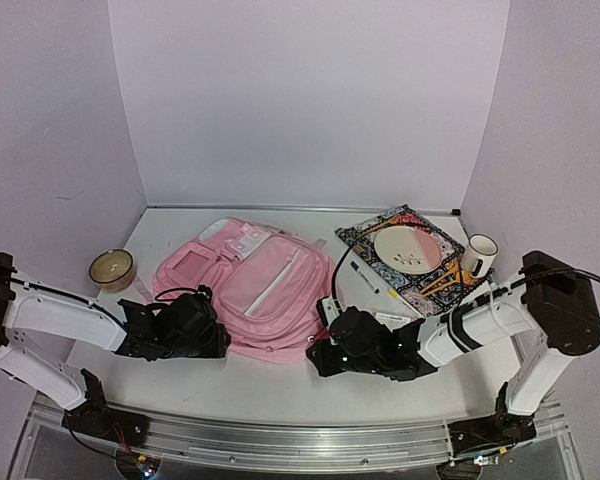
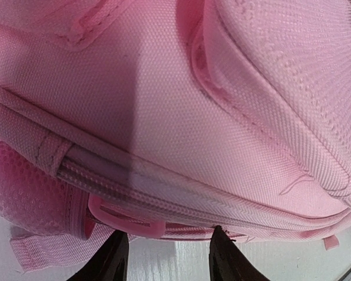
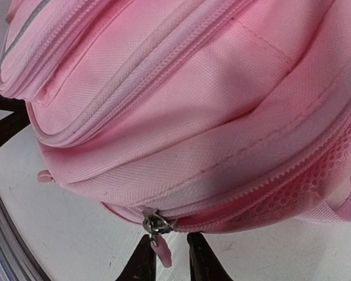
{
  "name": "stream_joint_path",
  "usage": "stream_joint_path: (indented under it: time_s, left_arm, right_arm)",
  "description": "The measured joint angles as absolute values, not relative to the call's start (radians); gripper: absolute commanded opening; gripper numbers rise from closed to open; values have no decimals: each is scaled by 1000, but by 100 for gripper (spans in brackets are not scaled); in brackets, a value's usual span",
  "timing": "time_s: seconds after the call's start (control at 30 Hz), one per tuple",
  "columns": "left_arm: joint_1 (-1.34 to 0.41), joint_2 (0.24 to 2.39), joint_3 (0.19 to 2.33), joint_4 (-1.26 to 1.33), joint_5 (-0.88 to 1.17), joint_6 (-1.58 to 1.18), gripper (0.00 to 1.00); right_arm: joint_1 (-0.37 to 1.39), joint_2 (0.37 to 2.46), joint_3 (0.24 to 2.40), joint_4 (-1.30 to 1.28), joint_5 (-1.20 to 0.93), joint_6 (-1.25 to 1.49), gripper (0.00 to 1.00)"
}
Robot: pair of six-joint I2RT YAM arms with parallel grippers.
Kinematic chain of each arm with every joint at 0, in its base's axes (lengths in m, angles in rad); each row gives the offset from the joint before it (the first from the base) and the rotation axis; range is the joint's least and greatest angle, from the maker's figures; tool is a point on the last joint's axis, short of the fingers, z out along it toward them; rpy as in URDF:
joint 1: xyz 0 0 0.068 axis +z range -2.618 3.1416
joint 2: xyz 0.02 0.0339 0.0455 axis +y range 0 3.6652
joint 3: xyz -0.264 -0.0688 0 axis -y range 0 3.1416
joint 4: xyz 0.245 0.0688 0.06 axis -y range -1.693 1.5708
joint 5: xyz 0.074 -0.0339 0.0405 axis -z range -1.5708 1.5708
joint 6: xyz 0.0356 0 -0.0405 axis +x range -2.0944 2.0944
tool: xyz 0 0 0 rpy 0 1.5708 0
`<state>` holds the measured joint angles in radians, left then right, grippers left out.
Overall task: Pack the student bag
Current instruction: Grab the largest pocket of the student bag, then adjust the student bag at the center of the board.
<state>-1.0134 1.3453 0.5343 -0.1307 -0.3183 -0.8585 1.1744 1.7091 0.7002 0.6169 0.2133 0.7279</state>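
Note:
The pink student bag (image 1: 250, 290) lies flat in the middle of the table. My left gripper (image 1: 218, 340) is at its near left edge. In the left wrist view its fingers (image 2: 114, 257) stand well apart, tips against the bag's zipped seam (image 2: 181, 202), beside a pink plastic loop (image 2: 126, 219). My right gripper (image 1: 325, 345) is at the bag's near right edge. Its jaws (image 3: 171, 249) are narrow but still apart. A small pink zipper pull (image 3: 162, 253) hangs between them from a metal slider (image 3: 155, 223) and touches the left finger.
A tan bowl (image 1: 111, 268) sits left of the bag. At the right lie a patterned board (image 1: 365, 232) with a pale plate (image 1: 408, 250), orange utensils (image 1: 442, 282) and a white mug (image 1: 479, 255). A white marker pen (image 1: 365, 275) lies beside the bag.

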Motion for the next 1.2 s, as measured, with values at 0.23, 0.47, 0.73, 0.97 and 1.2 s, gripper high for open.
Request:
stream_joint_path:
  time_s: [0.23, 0.47, 0.73, 0.97, 1.2]
  left_arm:
    - [-1013, 1346, 534, -131, -322, -859, 49]
    - [-996, 1359, 534, -132, -344, -859, 50]
    - [-906, 1380, 538, -131, -324, -826, 51]
    - [-778, 1447, 613, -165, -347, -750, 51]
    - [-657, 1553, 738, -185, -354, -665, 53]
  right_arm:
    - [1174, 1707, 700, 617, 215, 718, 0]
    - [1172, 1607, 695, 495, 245, 699, 0]
    - [1158, 1503, 701, 315, 230, 638, 0]
    - [1252, 1654, 876, 252, 189, 580, 0]
    - [1315, 1847, 1099, 255, 147, 544, 0]
